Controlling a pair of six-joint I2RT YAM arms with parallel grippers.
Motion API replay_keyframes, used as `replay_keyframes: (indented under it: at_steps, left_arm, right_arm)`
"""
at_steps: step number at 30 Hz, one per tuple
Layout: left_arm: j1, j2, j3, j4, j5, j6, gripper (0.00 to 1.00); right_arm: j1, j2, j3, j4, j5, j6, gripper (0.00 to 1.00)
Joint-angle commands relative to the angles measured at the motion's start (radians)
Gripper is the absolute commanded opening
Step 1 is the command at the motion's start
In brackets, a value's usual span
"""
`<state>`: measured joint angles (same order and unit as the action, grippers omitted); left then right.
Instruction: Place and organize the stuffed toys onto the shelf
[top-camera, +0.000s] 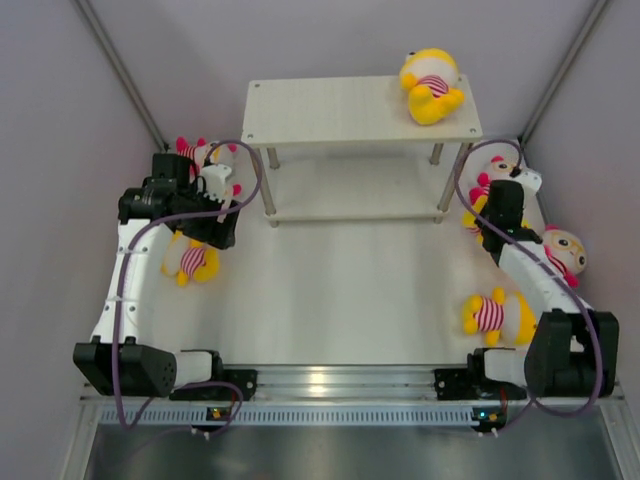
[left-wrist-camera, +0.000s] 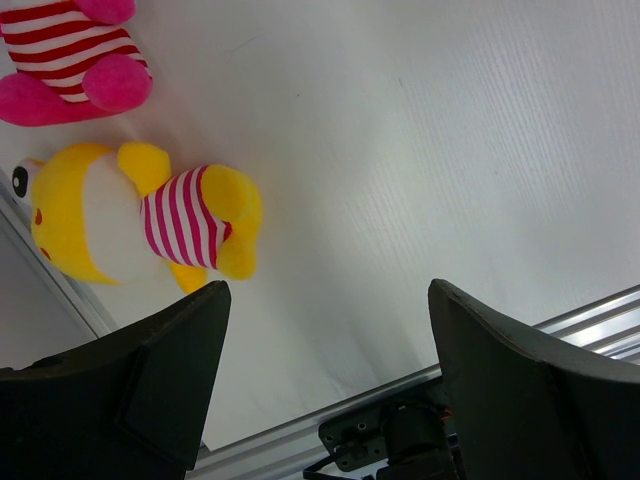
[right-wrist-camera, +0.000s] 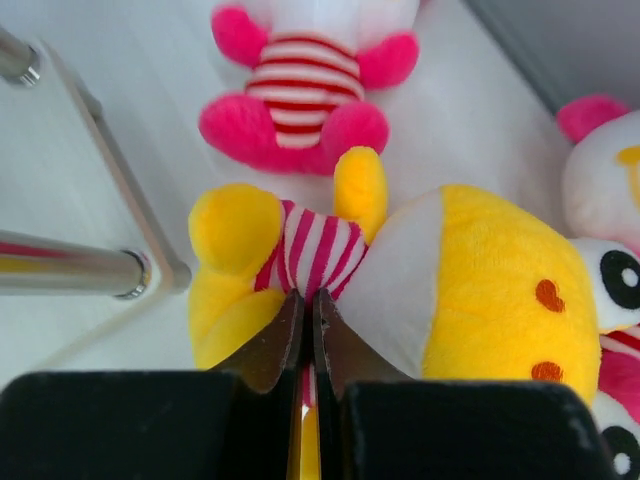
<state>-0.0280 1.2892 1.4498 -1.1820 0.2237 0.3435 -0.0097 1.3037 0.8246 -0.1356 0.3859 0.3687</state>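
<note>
- The right gripper (right-wrist-camera: 308, 305) is pinching the striped shirt of a yellow doll (right-wrist-camera: 470, 290). Its fingers are drawn almost together, with only a fold of cloth between them.
- That doll is being lifted off the table (top-camera: 340, 290) at centre right of the top view, just beside a metal shelf leg (right-wrist-camera: 70, 265). The edge of the lower board is running past it at the left of the right wrist frame.
- A pink doll (right-wrist-camera: 300, 90) is sitting just beyond it at the top of the right wrist frame. A whitish face (right-wrist-camera: 610, 200) is crowding in at the right edge, just beside the yellow head.
- The left gripper (left-wrist-camera: 325, 300) is hanging wide open above the table and holding nothing, with bare white surface showing between its fingers (left-wrist-camera: 170, 370).
- At the left of the left wrist frame a second yellow doll (left-wrist-camera: 130, 225) is lying on its side. A second pink doll (left-wrist-camera: 70, 60) is lying near it in the upper left corner (only its shirt and legs are showing).
- The shelf (top-camera: 330, 110) is standing at top centre of the top view, and a third yellow doll (top-camera: 432, 85) is lying at the right end of its top board.
- At lower right of the top view a fourth yellow doll (top-camera: 495, 315) is lying on the table. A pink-eared doll (top-camera: 565, 250) is lying above it, partly behind the right arm.
</note>
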Motion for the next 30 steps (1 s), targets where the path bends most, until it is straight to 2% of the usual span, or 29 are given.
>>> replay_keyframes:
  at_steps: [1,5,7,10,11,12,13,14,15,17,18,20,21,22,23,24,26,30]
  left_arm:
    - [0.003,-0.034,0.02,-0.002,0.012,0.017,0.86]
    - [0.003,-0.042,0.02,-0.004,0.016,0.02,0.86]
    - [0.003,-0.044,0.021,-0.002,0.017,0.023,0.86]
    - [0.003,-0.047,0.023,-0.002,0.025,0.023,0.86]
    - [0.003,-0.05,0.023,-0.002,0.029,0.023,0.86]
    - [0.003,-0.05,0.023,-0.002,0.031,0.025,0.86]
    - [0.003,-0.054,0.023,-0.002,0.031,0.023,0.86]
    - [0.003,-0.057,0.023,-0.004,0.034,0.023,0.86]
    - [0.003,-0.063,0.021,-0.002,0.035,0.023,0.86]
    - [0.003,-0.068,0.02,-0.004,0.037,0.022,0.86]
    - [0.003,-0.07,0.018,-0.002,0.04,0.02,0.86]
    - [0.003,-0.076,0.017,-0.004,0.043,0.019,0.87]
    - [0.003,-0.077,0.015,-0.004,0.043,0.019,0.86]
    - [0.003,-0.08,0.015,-0.002,0.043,0.019,0.86]
    - [0.003,-0.08,0.014,-0.002,0.042,0.017,0.87]
    - [0.003,-0.086,0.014,-0.004,0.037,0.015,0.87]
    - [0.003,-0.091,0.011,-0.005,0.032,0.018,0.87]
    - [0.003,-0.102,-0.002,-0.004,0.025,0.018,0.87]
  right_arm:
    - [-0.006,-0.213,0.019,0.028,0.114,-0.03,0.0]
    - [-0.006,-0.369,0.062,0.086,0.162,-0.138,0.0]
    - [-0.006,-0.425,0.123,0.146,0.088,-0.252,0.0]
    - [-0.006,-0.422,0.278,0.182,-0.17,-0.44,0.0]
    - [-0.006,-0.406,0.332,0.16,-0.315,-0.498,0.0]
    - [-0.004,-0.39,0.454,0.143,-0.379,-0.523,0.0]
    - [-0.001,-0.339,0.525,0.101,-0.466,-0.543,0.0]
    - [0.002,-0.308,0.598,0.018,-0.639,-0.583,0.0]
    - [0.002,-0.235,0.751,-0.039,-0.719,-0.594,0.0]
    - [0.062,-0.154,0.9,-0.138,-0.883,-0.632,0.0]
    - [0.139,-0.076,1.023,-0.262,-0.898,-0.728,0.0]
    - [0.265,-0.006,1.119,-0.381,-0.875,-0.921,0.0]
    - [0.38,0.067,1.198,-0.457,-0.889,-0.954,0.0]
    - [0.416,0.107,1.241,-0.494,-0.924,-0.973,0.0]
    - [0.436,0.142,1.284,-0.515,-1.028,-0.979,0.0]
    - [0.457,0.21,1.339,-0.51,-1.068,-0.97,0.01]
    - [0.477,0.261,1.355,-0.475,-1.104,-0.947,0.04]
    - [0.531,0.36,1.357,-0.403,-1.113,-0.918,0.04]
